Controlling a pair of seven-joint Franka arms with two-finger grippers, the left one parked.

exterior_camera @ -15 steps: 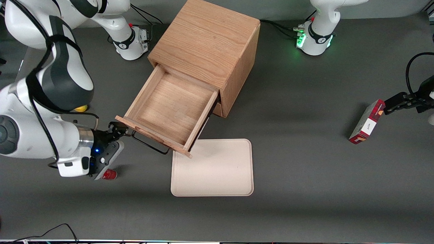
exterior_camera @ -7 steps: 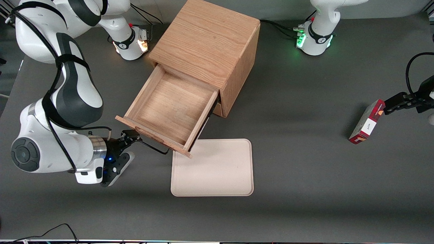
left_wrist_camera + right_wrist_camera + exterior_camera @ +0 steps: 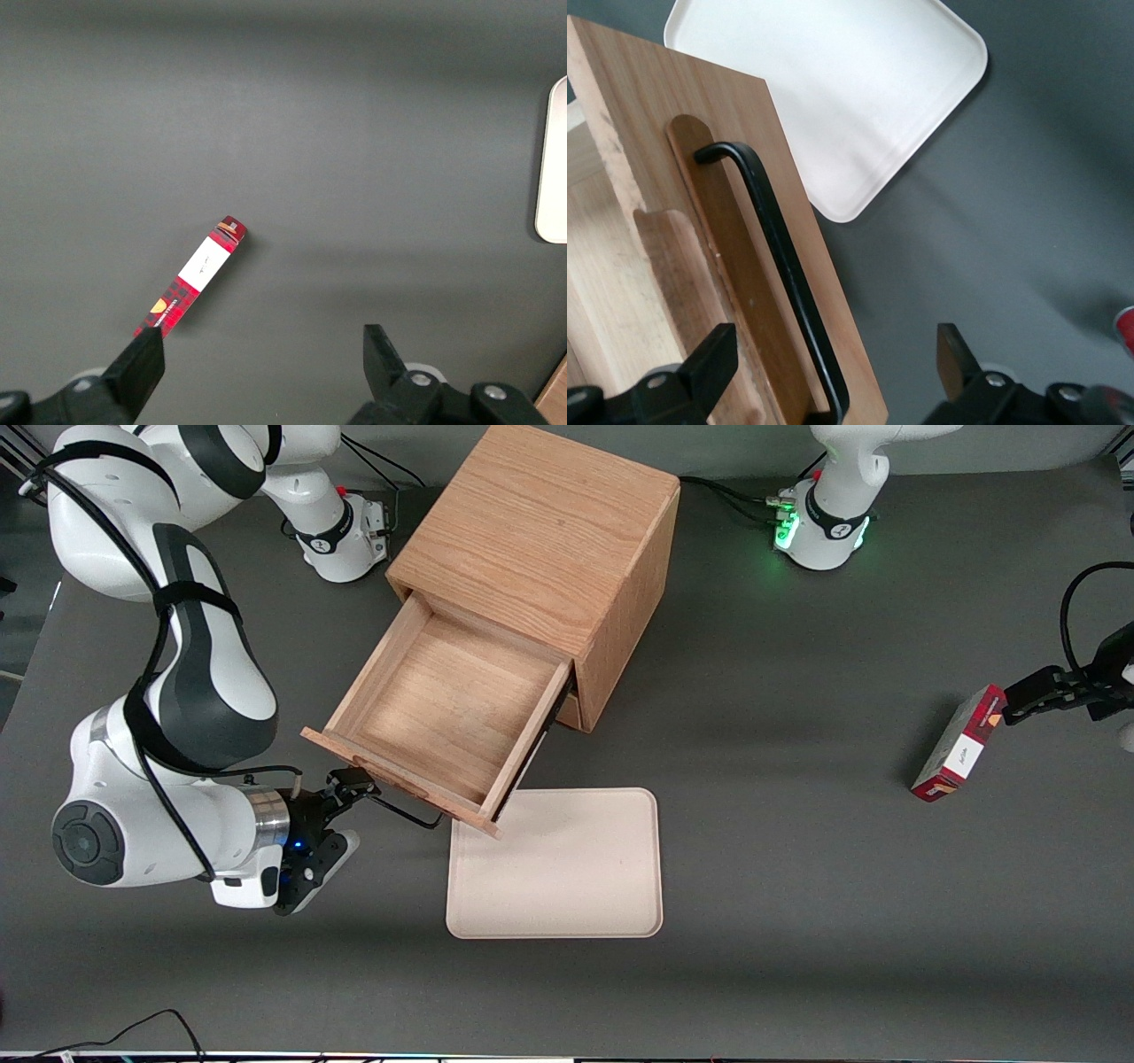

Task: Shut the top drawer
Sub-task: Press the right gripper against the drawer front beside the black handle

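The top drawer [image 3: 443, 700] of the light oak cabinet [image 3: 540, 531] is pulled far out and holds nothing. Its flat front [image 3: 700, 177] faces the front camera and carries a thin black wire handle [image 3: 403, 812], which also shows in the right wrist view [image 3: 775, 248]. My right gripper [image 3: 350, 784] is just in front of the drawer front, at the handle's end toward the working arm. In the right wrist view the gripper [image 3: 833, 363] is open, its fingers [image 3: 713, 363] standing wide to either side of the handle's end and the drawer front's edge, holding nothing.
A cream tray [image 3: 554, 864] lies on the table just in front of the open drawer, nearer the front camera; it also shows in the right wrist view [image 3: 842, 80]. A red box [image 3: 959, 744] lies toward the parked arm's end of the table.
My right gripper has moved along the drawer front from its corner to the handle's end, slightly nearer the front camera. The drawer has not moved.
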